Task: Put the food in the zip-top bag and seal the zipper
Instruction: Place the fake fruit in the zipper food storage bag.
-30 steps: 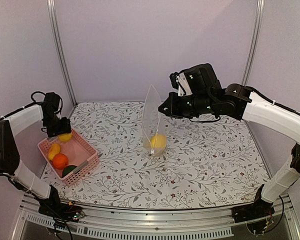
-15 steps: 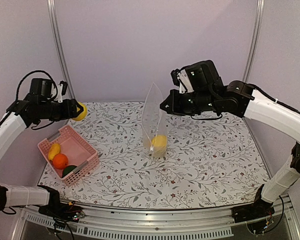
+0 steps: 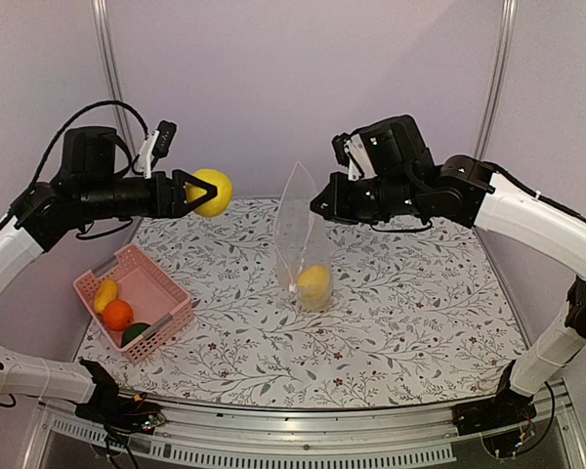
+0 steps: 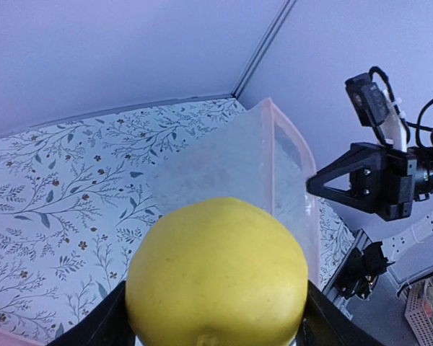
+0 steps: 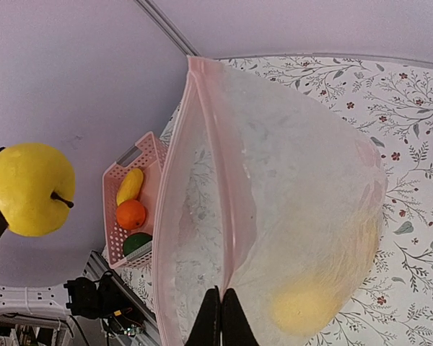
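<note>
The left gripper (image 3: 201, 191), clamped on a yellow fruit (image 3: 215, 191), has swung up from the bench's left edge toward mid-bench, where the zip-top bag (image 3: 298, 234) stands upright, mouth up, just right of the fruit, its rim pinched by the right gripper (image 3: 318, 209).

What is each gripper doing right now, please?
Left gripper: closed on the yellow fruit.
Right gripper: closed on the zip-top bag, at its mouth edge.
</note>
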